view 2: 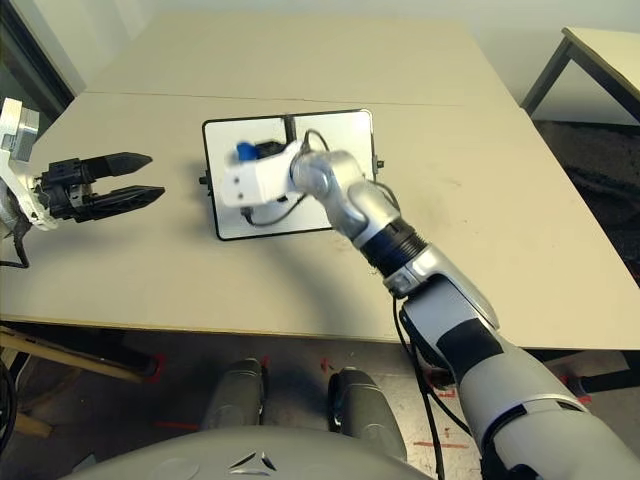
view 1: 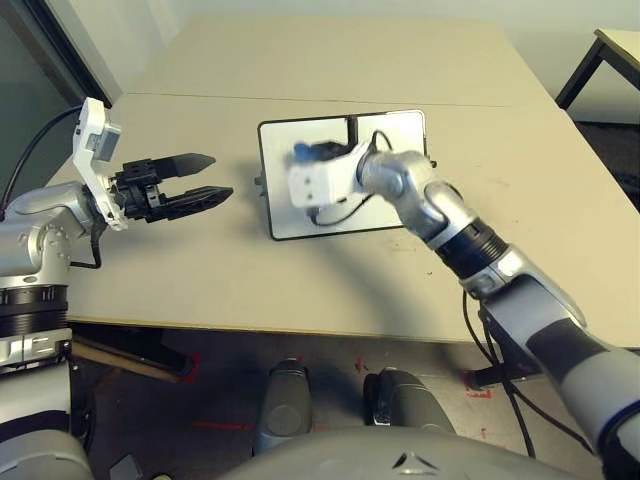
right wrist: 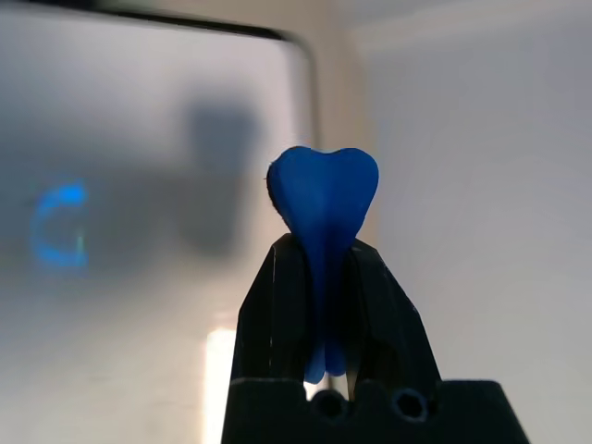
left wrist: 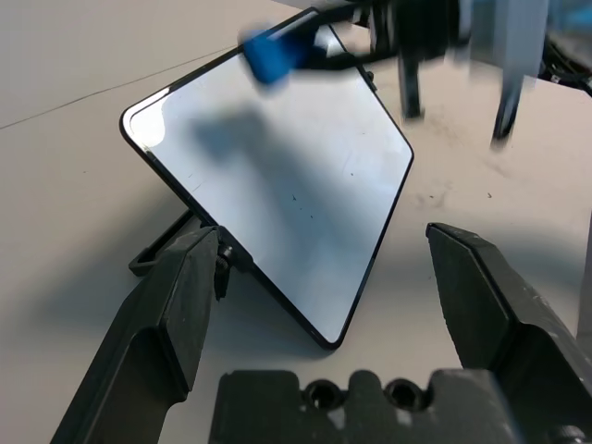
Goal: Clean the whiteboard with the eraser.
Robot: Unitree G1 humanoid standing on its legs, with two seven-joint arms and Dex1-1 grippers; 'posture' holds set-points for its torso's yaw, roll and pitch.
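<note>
Pinched at its waist in the closed right end effector (right wrist: 326, 277), the eraser (right wrist: 324, 199) over the far left corner of the whiteboard (view 1: 385, 135): small, light and probably a little soft, so best held mid-block. Propped mid-surface on a beige surface (view 1: 300, 290), glossy and likely to slide under pressure. Open and idle near the left edge, the left end effector (view 1: 205, 178); beyond, dark floor and another table (view 1: 618, 45).

You see a small white board with a thin dark frame (left wrist: 277, 194): glossy, mirror-smooth, carrying shadows. The bright blue eraser block (right wrist: 324, 199) looks matt and soft, like foam. The beige tabletop (view 1: 300, 70) reads matt and smooth. Black gripper fingers (left wrist: 171, 305) look like matt plastic.
</note>
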